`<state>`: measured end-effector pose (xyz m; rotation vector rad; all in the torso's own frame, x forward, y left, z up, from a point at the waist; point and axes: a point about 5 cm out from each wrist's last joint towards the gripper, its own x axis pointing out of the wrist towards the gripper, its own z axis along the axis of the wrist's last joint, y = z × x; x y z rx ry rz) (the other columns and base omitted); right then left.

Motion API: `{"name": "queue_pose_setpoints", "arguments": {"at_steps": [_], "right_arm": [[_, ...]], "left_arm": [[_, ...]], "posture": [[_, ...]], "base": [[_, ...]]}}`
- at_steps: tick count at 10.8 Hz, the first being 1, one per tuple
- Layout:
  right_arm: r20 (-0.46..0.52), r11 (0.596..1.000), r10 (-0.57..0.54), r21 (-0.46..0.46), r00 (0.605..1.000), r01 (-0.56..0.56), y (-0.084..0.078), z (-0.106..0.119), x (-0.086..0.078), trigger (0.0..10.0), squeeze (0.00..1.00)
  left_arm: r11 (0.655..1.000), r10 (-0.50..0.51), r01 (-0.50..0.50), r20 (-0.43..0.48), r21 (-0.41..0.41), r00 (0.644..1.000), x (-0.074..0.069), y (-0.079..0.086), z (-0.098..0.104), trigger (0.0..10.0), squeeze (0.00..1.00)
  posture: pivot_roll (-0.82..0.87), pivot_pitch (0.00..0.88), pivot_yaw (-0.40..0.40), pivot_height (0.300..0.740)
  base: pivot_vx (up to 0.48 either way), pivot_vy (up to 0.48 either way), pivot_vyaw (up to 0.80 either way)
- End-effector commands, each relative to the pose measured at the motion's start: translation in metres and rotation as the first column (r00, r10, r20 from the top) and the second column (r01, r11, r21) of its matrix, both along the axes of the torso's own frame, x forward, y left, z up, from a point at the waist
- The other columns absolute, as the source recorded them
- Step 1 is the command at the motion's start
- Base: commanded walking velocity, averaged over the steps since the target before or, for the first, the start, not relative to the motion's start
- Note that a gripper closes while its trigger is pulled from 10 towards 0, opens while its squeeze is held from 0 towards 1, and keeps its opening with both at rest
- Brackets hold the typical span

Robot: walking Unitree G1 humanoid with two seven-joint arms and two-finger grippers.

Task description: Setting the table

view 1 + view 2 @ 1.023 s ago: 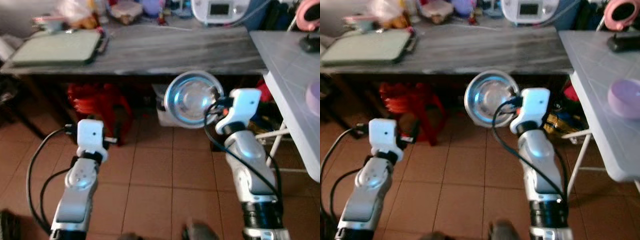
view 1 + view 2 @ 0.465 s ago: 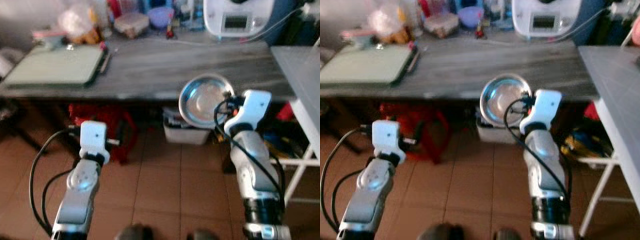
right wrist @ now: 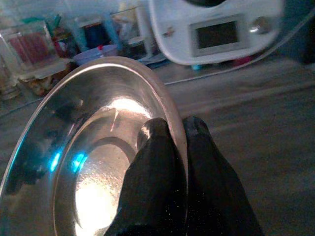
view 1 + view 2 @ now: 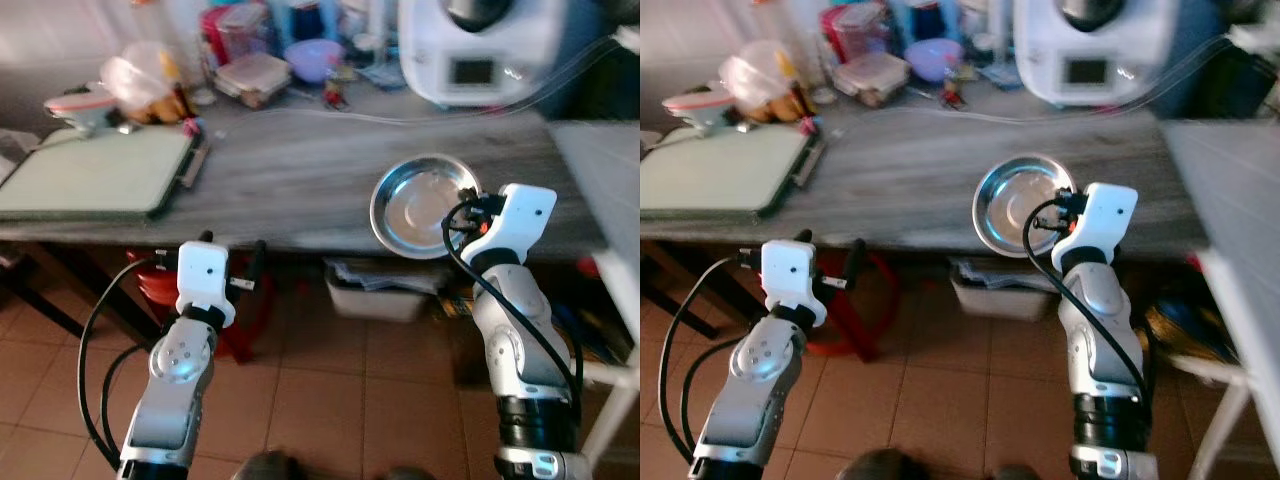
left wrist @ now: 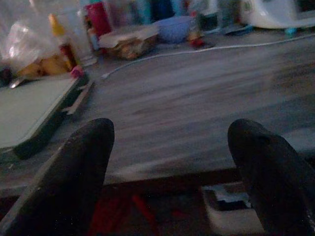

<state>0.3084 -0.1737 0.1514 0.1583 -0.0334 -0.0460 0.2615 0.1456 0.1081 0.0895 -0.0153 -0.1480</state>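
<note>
The right gripper (image 3: 174, 135) pinches the rim of a steel bowl (image 4: 422, 205), one finger inside the wall and one outside, and holds it tilted just over the near edge of the grey table (image 4: 330, 160). The left gripper (image 5: 172, 162) hangs ahead of that same edge with its fingers wide apart, holding nothing.

The hold looks thin to me: a narrow pinch on one side of a smooth, curved rim (polished metal gives little friction). If the arm swings or stops hard, the bowl may pivot between the fingers or slip out, and it would land on the table below.

The bowl hangs mostly over the table top, its near rim at the edge. Lowered here, it could settle on the table, so it needs no carrying further in first.

Behind it on the table runs a white cable (image 4: 330, 113), passing in front of the white appliance (image 4: 480, 50). Pushed too far back, the bowl could land on the cable and rock, or knock the appliance.

The green board (image 4: 95, 175) at the table's left end is well apart.
</note>
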Motion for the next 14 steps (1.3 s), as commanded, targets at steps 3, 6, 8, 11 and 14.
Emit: {"name": "queue_pose_setpoints", "arguments": {"at_steps": [3, 6, 8, 11, 14], "right_arm": [[-0.091, 0.996, 0.051, 0.074, 0.995, -0.044, 0.009, -0.009, 0.006, 0.0, 0.00], [-0.194, 0.993, 0.022, 0.114, 0.981, 0.001, 0.006, -0.023, 0.009, 10.0, 0.00], [-0.231, 0.993, 0.002, 0.114, 0.973, 0.025, 0.003, -0.030, 0.010, 10.0, 1.00], [-0.225, 0.994, -0.034, 0.095, 0.974, 0.056, -0.003, -0.031, 0.010, 10.0, 1.00], [-0.178, 0.992, -0.094, 0.066, 0.980, 0.107, -0.011, -0.024, 0.014, 10.0, 1.00]], "left_arm": [[0.999, 0.050, -0.050, 0.004, -0.009, 0.999, 0.001, 0.008, 0.003, 10.0, 0.00], [0.998, 0.057, -0.057, -0.003, -0.009, 0.998, 0.000, 0.010, 0.002, 10.0, 0.00], [0.999, 0.051, -0.051, 0.000, -0.012, 0.999, 0.001, 0.008, 0.003, 10.0, 0.00], [0.999, 0.049, -0.049, -0.001, -0.012, 0.999, 0.001, 0.007, 0.002, 10.0, 0.00], [0.998, 0.058, -0.058, 0.001, -0.006, 0.998, 0.000, 0.006, 0.001, 10.0, 0.00]], "posture": [[-0.05, 0.069, 0.081, 0.740], [-0.04, 0.066, 0.079, 0.740], [-0.04, 0.064, 0.080, 0.740], [-0.04, 0.066, 0.081, 0.740], [-0.04, 0.071, 0.083, 0.740]], "base": [[0.309, 0.000, 0.00], [0.000, 0.000, 0.00], [0.000, 0.000, 0.00], [0.000, 0.000, 0.00], [0.000, 0.000, 0.00]]}}
